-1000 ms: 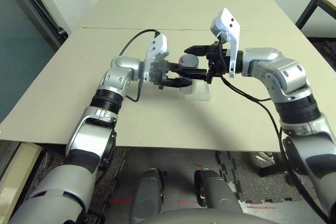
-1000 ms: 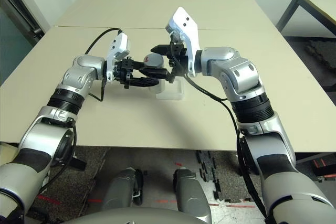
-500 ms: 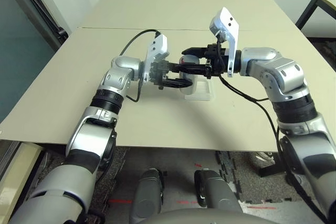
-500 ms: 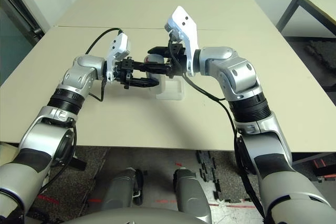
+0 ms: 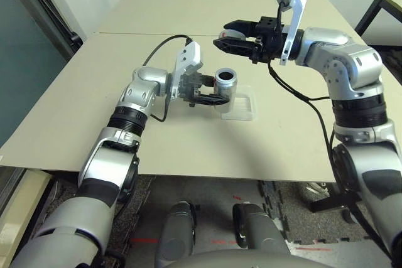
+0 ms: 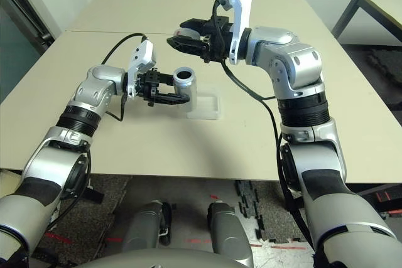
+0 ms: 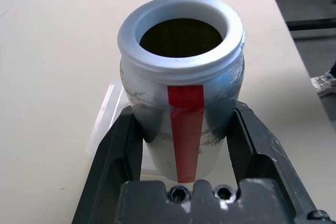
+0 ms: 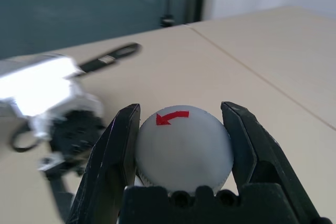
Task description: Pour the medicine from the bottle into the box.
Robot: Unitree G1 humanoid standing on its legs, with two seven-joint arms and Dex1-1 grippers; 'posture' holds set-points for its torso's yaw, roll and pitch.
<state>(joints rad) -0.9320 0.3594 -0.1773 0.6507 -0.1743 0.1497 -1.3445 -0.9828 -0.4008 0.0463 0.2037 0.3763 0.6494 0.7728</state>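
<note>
The beige surface [image 5: 75, 92] carries the clear box [image 5: 246, 110] near its middle. The white bottle [image 5: 225, 87], uncapped with its mouth open upward, stands upright at the box's left edge, clamped around its body by the left end effector [image 5: 217, 94]. Up above and well apart from the bottle, the right end effector [image 5: 221, 41] is closed on the grey cap [image 8: 184, 148].

Bottle [image 7: 181, 103] mouth is dark, contents unreadable; its base shows below the left tool [image 7: 184, 145]. Box [image 5: 242, 106] left wall partly hidden by bottle at 9 o'clock. Cap [image 8: 184, 148] underside hidden between right tool [image 8: 184, 145] fingers.
</note>
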